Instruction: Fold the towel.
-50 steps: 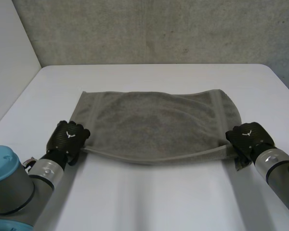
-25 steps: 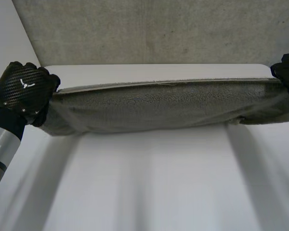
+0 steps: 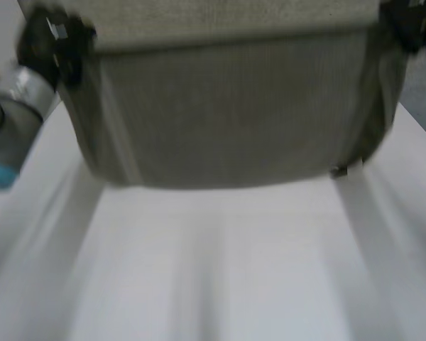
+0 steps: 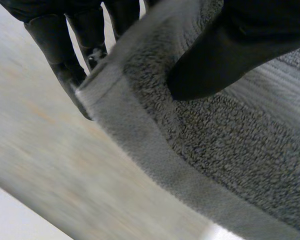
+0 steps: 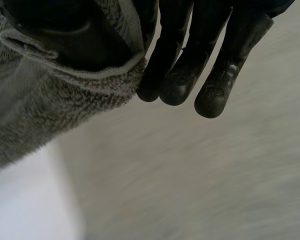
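Pinching 2 top corners of grey terry towel (image 3: 227,114) between thumb and fingers: left hand (image 3: 53,42), right hand (image 3: 410,21). Hanging over white table (image 3: 220,284).

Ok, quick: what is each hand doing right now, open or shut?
Left hand: shut on the towel, thumb and fingers pinching it near one upper corner.
Right hand: shut on the towel, pinching its hem at the other upper corner.

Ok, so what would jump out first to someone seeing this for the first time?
The grey towel hangs like a curtain across the head view, with the white table below it. The left hand and right hand each pinch an upper corner, holding it stretched between them.
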`<control>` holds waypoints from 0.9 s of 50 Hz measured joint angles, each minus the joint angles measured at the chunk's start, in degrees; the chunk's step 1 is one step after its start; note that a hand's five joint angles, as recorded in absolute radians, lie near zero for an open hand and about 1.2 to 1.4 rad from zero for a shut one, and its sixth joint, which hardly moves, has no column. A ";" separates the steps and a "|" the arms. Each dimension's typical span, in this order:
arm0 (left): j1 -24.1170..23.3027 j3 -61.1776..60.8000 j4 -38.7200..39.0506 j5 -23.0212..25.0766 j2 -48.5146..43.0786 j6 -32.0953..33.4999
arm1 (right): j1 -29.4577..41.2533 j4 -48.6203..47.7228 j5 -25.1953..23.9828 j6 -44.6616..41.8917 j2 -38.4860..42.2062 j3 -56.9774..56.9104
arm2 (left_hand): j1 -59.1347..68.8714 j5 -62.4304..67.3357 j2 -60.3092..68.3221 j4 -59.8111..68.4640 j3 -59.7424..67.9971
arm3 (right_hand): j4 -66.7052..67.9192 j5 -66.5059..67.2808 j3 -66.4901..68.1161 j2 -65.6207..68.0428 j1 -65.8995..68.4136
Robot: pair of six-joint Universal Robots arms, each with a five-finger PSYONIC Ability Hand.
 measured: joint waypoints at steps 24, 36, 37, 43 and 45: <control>0.64 -13.97 6.33 -4.73 2.64 -12.41 | -1.22 -3.74 -7.98 17.01 0.67 11.53 | 0.15 0.00 0.01 0.00 0.10 | 0.00 0.27 0.00 0.01 0.00; 3.81 -41.57 16.81 4.81 3.88 -9.85 | -0.94 -5.38 -11.38 1.35 1.40 38.99 | 0.15 0.00 0.01 0.00 0.15 | 0.00 0.27 0.00 0.01 0.00; 3.85 -42.72 16.94 5.24 4.33 -9.41 | -0.98 -5.36 -11.32 0.53 0.73 40.12 | 0.15 0.00 0.01 0.00 0.15 | 0.00 0.27 0.00 0.01 0.00; 4.78 -52.22 16.18 7.88 12.89 -4.12 | -3.03 -3.46 -10.74 -3.11 -12.09 48.73 | 0.15 0.00 0.01 0.00 0.18 | 0.00 0.27 0.00 0.01 0.00; 5.38 -54.09 15.41 8.34 15.89 -2.94 | -4.29 -2.18 -10.82 -3.22 -16.31 50.01 | 0.15 0.00 0.01 0.00 0.18 | 0.00 0.27 0.00 0.01 0.00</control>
